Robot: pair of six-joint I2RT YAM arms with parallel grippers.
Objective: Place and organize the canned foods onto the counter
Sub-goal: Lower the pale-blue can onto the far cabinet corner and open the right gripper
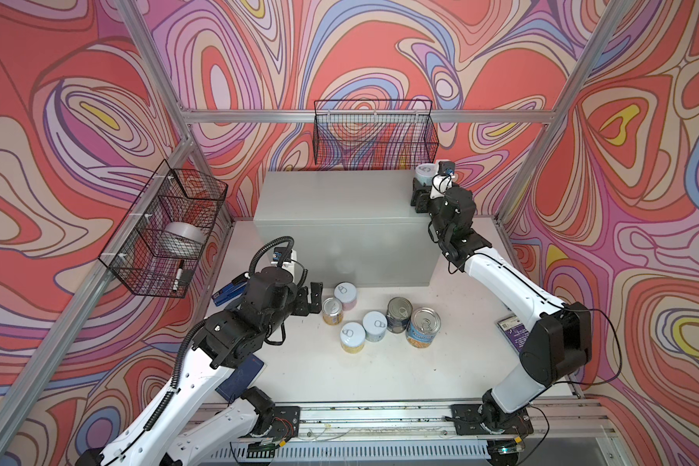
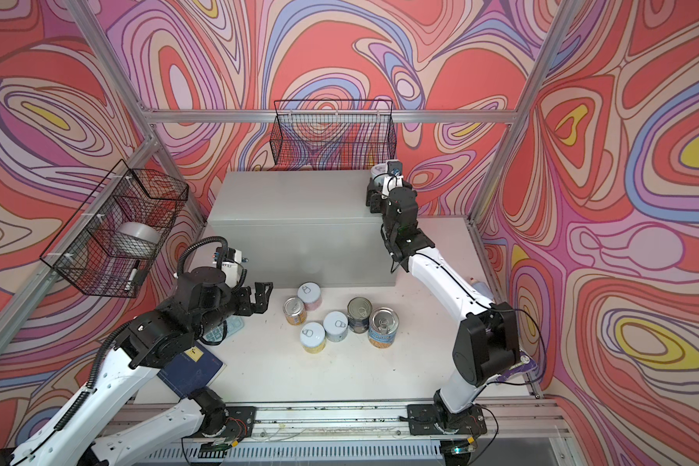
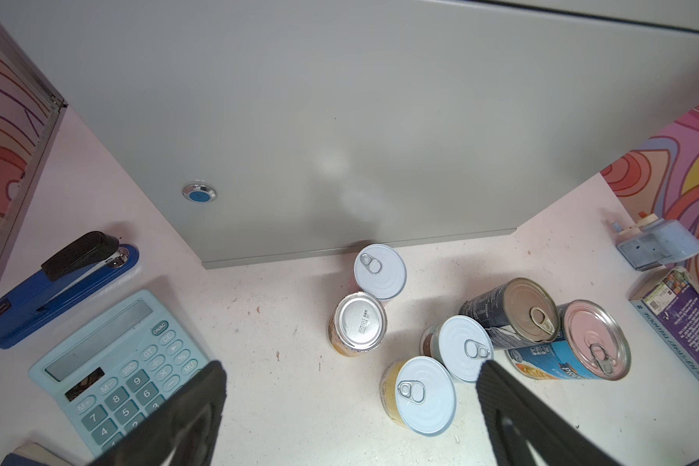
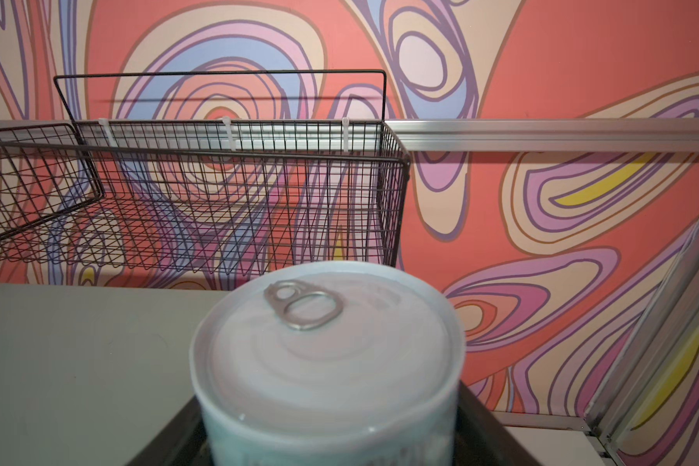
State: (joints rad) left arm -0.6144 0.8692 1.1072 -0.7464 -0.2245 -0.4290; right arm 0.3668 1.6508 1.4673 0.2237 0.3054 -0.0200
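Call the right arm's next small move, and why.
Probably lower slightly, then open the right gripper: it holds the pale can upright over the counter's far right corner. Whether the can touches the top isn't clear.

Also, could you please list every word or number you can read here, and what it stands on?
"ON/AC", "CE", "GT", "MRC", "M+", "%", digits 4 to 9: calculator keys.
"50": blue stapler.
"PRO", cut off: tall blue can.
Too small to read: stamped code on the orange-yellow can, print on the purple book.
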